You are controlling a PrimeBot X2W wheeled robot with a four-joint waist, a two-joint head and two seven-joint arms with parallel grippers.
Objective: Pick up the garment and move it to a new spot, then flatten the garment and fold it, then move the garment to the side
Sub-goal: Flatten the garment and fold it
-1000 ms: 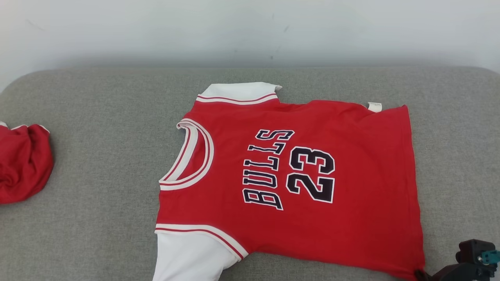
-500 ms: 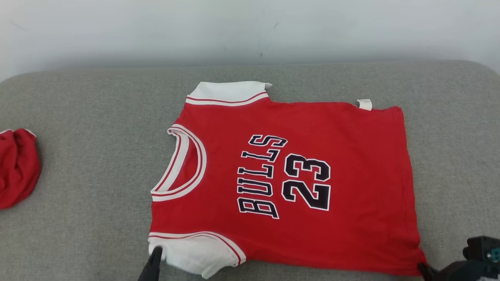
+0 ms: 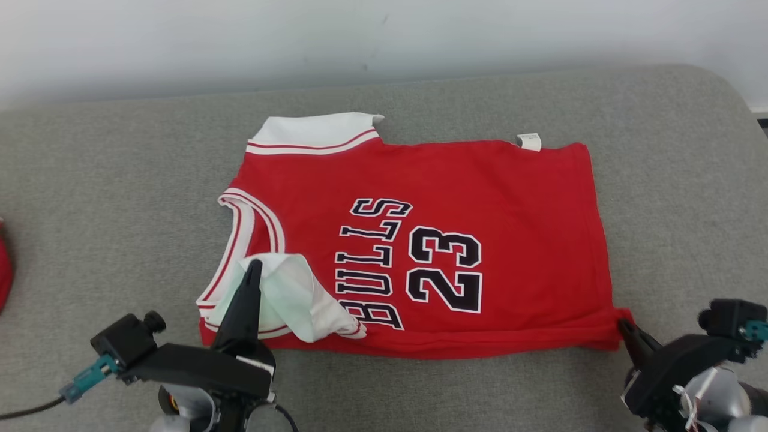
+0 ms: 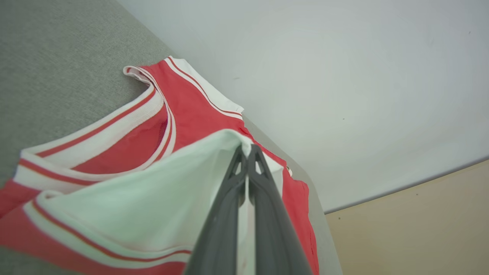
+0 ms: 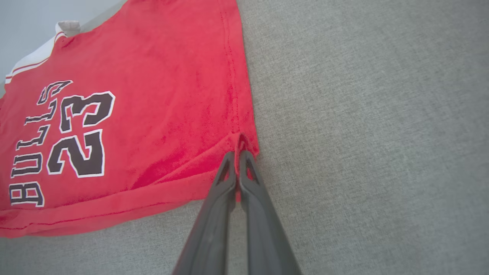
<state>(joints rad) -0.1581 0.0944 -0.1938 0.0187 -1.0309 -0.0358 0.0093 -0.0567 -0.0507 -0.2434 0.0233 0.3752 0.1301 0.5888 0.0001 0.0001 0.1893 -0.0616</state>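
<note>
Jersey (image 3: 480, 192) lies spread face up on the grey cushion (image 3: 120, 198), neck toward the left, hem toward the right, far edge close to the white wall (image 3: 180, 42). My left claw (image 3: 254, 264) is pinched tight on the near white sleeve (image 3: 288, 288). I hold the sleeve lifted and folded over onto the red body, just beside the neckline, and its tip reaches the B of BULLS. In the left wrist view the pale cloth is pinched between both fingers right at the tips. My right claw (image 3: 621, 324) is clamped just as tight on the near right corner of the hem, where the red cloth bunches into a small peak between the tips. Between my two claws the near edge of the jersey is rolled into a long low fold along the cushion. The far sleeve (image 3: 312, 129) lies flat, poking out toward the wall. A small white tag (image 3: 529, 141) sticks out of the far edge, toward the right. At the left edge of the head view a sliver of another red cloth (image 3: 2, 270) sits on the cushion, well apart from the jersey.
</note>
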